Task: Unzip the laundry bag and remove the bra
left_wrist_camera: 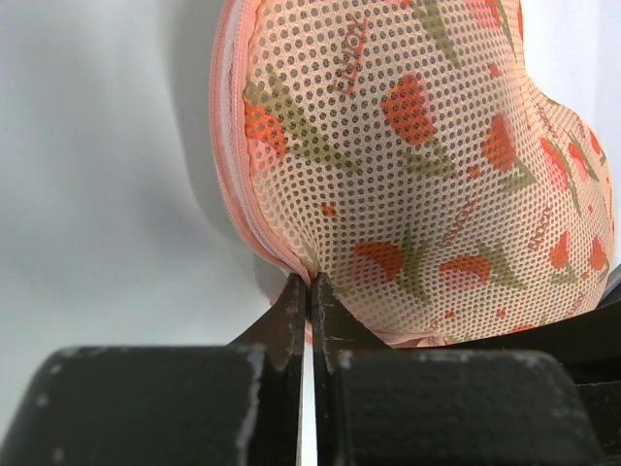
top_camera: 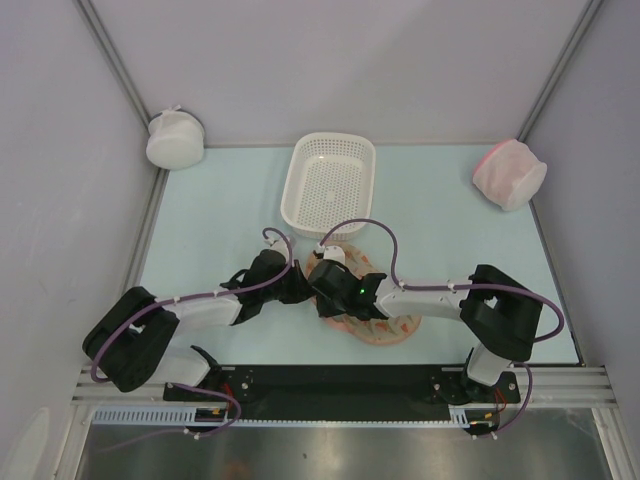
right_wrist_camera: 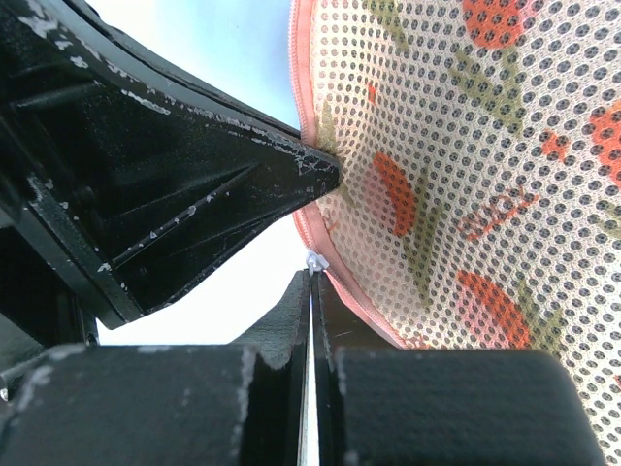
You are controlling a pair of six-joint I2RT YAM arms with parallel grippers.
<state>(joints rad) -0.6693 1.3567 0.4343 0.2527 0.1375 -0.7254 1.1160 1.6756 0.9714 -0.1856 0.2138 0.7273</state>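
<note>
Far left corner of the pale blue-green table [top_camera: 220,210]: one round white mesh pouch [top_camera: 176,139], against the wall, well apart from the rest. Near left: black-and-white left arm reaching toward the centre; left gripper [left_wrist_camera: 310,286], black, two-fingered, fingers pressed together with its tips pinching the pink edging at one rounded end of the bag. Centre, far side: one white perforated plastic basket [top_camera: 330,180], rectangular, upright, just beyond the two grippers. Centre, near side: one laundry bag [top_camera: 385,328], flat beige mesh fabric with orange-red and green print and pink zip edging, lying on the table between the arms and just near of the basket, partly covered by both grippers; the end at the grippers looks raised, seen close by both wrist cameras [left_wrist_camera: 427,165] [right_wrist_camera: 485,194]. Right of centre: right gripper [right_wrist_camera: 312,283], black, closed tight on the same pink edging, a small white tab [right_wrist_camera: 315,262] showing at its tips, just beside the left gripper's finger. Far right: one round pink-and-white mesh pouch [top_camera: 510,172], near the wall.
</note>
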